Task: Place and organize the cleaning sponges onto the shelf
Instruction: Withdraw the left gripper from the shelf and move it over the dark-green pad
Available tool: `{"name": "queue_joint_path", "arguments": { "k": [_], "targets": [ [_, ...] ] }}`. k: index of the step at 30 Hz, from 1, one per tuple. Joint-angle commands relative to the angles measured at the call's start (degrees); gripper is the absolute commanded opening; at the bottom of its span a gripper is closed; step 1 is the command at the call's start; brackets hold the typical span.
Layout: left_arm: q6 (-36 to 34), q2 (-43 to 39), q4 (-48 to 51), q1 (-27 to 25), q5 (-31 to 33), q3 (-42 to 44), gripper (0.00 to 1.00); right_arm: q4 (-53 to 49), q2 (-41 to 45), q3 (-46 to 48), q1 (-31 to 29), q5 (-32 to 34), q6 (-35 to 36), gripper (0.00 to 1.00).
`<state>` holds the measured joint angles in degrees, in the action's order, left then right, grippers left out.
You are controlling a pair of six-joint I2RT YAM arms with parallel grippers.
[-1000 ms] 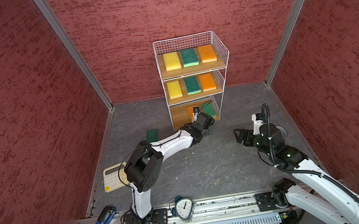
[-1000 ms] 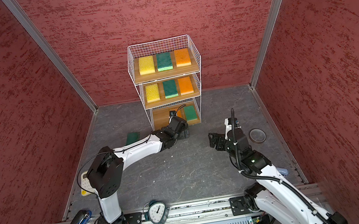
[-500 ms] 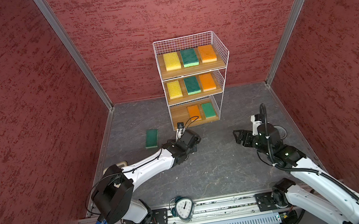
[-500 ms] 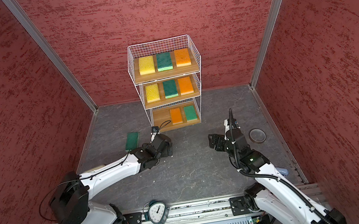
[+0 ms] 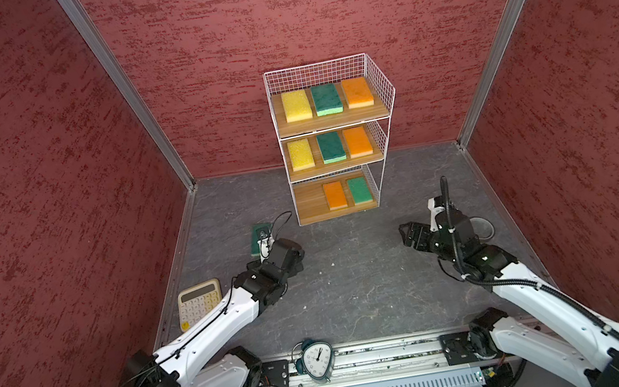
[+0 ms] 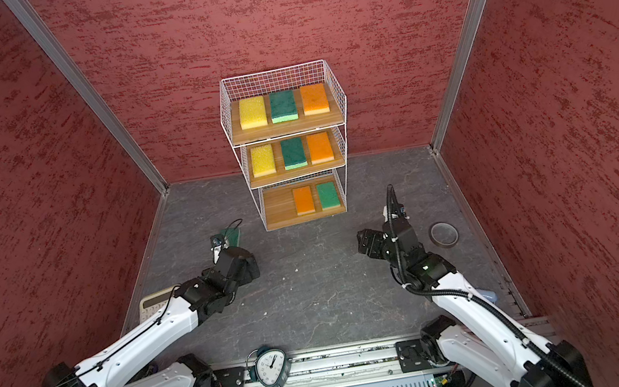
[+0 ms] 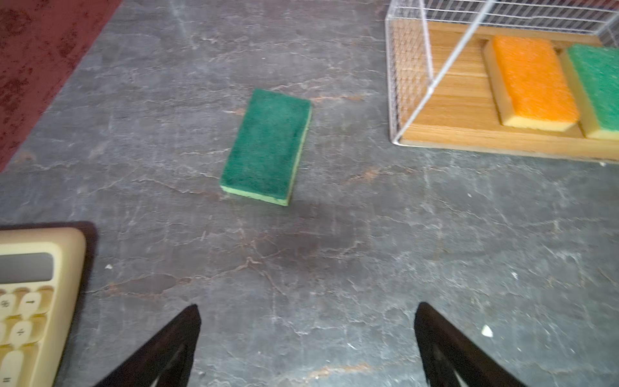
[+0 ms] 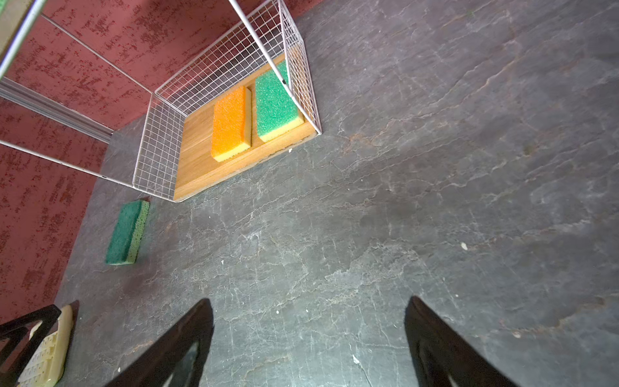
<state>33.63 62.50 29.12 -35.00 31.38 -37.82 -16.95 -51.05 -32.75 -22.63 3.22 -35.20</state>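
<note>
8 sponges (image 5: 296,105) sit on the shelf (image 5: 309,203): 3, 3 and 2 by tier. 1 dark green sponge (image 7: 266,145) lies flat on the desk (image 5: 354,271), left of the shelf. The left gripper (image 7: 307,306) gapes empty near it; the right gripper (image 8: 310,300) gapes too.

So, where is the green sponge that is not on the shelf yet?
The sponge lies flat on the floor, left of the shelf in both top views, ahead of the left end effector and apart from it.

Green sponge (image 7: 268,145) (flat) on floor (image 7: 368,251)
</note>
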Motion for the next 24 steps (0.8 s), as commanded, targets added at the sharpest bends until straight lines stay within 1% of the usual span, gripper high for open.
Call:
{"name": "queue_joint_path", "arguments": {
  "k": [1,5,7,10,13,17,24],
  "targets": [
    [-1.9,-0.7,0.0,4.6,-4.3,1.4,1.0,2.6,-1.0,-2.3,0.5,0.2,-1.3,0.9],
    [-4.0,1.0,-1.5,11.7,-9.6,2.1,1.0,3.3,-3.1,-3.4,0.5,0.2,-1.0,0.9],
    [-5.4,3.1,-3.4,15.2,-13.4,1.9,1.0,4.0,-4.3,-3.9,0.5,0.1,-0.8,0.9],
    [-7.2,7.9,-4.6,18.9,-17.2,-0.2,1.0,4.9,-6.0,-4.5,0.5,0.0,-0.7,0.9],
    [-9.3,12.9,-6.2,20.7,-19.2,-2.7,1.0,5.8,-7.7,-5.1,0.5,-0.2,-0.7,0.9],
    [-11.0,19.1,-8.8,24.0,-24.6,-6.2,1.0,6.6,-9.7,-5.9,0.5,0.0,-0.6,0.9],
    [-12.5,27.6,-9.0,26.6,-28.0,-12.9,1.0,6.9,-12.5,-7.5,0.5,0.7,0.5,0.91]
  ]
}}
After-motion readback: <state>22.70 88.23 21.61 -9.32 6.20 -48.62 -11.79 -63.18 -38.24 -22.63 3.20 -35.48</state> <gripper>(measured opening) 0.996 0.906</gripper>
